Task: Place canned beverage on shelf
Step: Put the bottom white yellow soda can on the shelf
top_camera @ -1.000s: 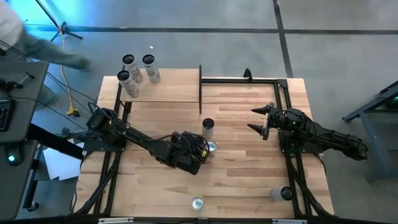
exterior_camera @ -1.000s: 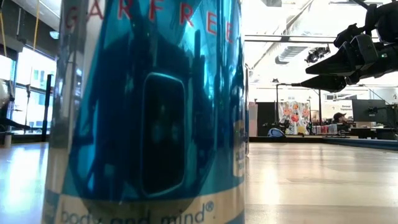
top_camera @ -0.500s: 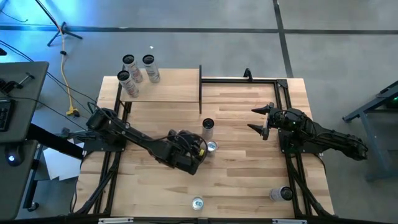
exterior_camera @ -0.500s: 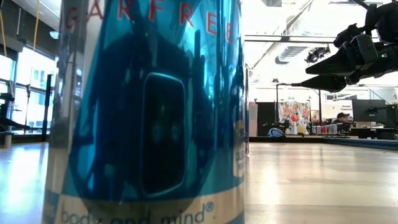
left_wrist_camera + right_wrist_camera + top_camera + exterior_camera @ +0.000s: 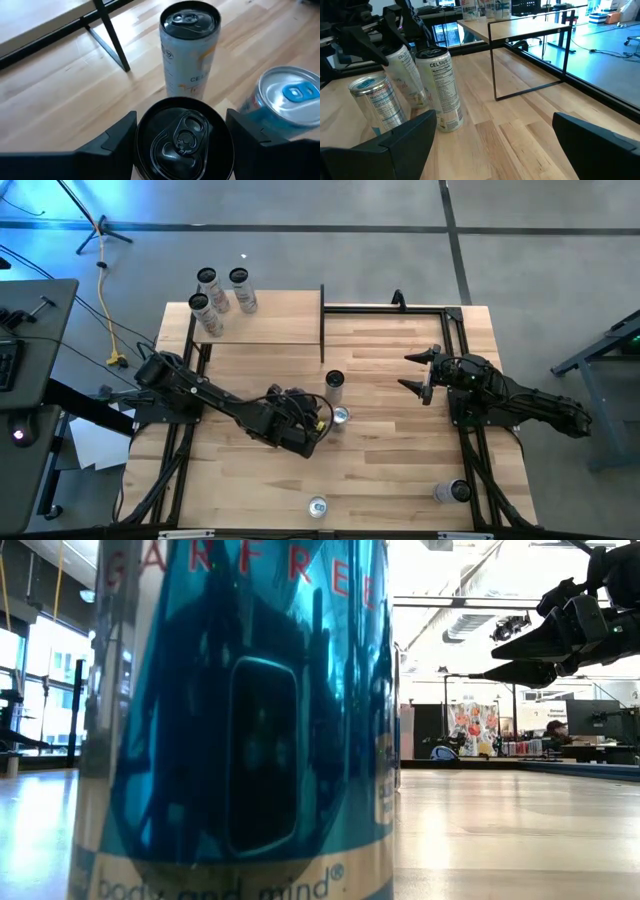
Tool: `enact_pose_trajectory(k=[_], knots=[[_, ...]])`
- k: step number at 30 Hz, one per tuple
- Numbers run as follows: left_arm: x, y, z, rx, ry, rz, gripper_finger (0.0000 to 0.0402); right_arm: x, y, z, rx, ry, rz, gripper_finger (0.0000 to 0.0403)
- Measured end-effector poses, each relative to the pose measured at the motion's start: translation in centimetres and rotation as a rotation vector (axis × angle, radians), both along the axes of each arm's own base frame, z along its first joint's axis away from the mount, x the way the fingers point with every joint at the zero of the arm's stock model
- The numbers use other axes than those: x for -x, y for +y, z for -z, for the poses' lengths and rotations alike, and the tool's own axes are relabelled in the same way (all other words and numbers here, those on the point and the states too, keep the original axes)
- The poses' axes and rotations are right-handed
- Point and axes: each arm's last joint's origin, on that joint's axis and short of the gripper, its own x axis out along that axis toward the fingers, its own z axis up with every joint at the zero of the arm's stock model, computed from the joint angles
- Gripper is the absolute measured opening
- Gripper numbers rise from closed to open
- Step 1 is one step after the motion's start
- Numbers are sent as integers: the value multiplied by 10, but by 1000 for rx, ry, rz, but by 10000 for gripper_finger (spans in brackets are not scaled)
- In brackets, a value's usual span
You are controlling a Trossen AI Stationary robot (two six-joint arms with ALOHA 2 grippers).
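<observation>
A black-topped can [image 5: 184, 137] sits pinched between the left gripper's [image 5: 305, 427] fingers [image 5: 112, 135] near the table's middle — a white can [image 5: 189, 47] and a blue-tabbed can [image 5: 285, 100] stand just beyond it. The shelf [image 5: 262, 318] lies farther off, bearing three cans [image 5: 220, 298]. The right gripper [image 5: 418, 372] hovers apart, spread wide.

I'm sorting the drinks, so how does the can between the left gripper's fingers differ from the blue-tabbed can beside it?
The held can has a black lid; the blue-tabbed can has a silver lid. The held can leans in the left gripper; the blue-tabbed can stands free on the table, upright. Both are unopened.
</observation>
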Motion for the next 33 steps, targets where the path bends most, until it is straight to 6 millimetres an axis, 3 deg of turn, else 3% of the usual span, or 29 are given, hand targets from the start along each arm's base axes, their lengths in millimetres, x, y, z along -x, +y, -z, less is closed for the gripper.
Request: enact_pose_trajectory(k=[14,24,33], knots=[[3,48,-22,53,-116,-220,202,0,0,0,0,0,0,387],[-2,82,-20,80,-84,-300,205,0,0,0,0,0,0,387],[-4,104,-20,131,-168,-422,207,0,0,0,0,0,0,387]])
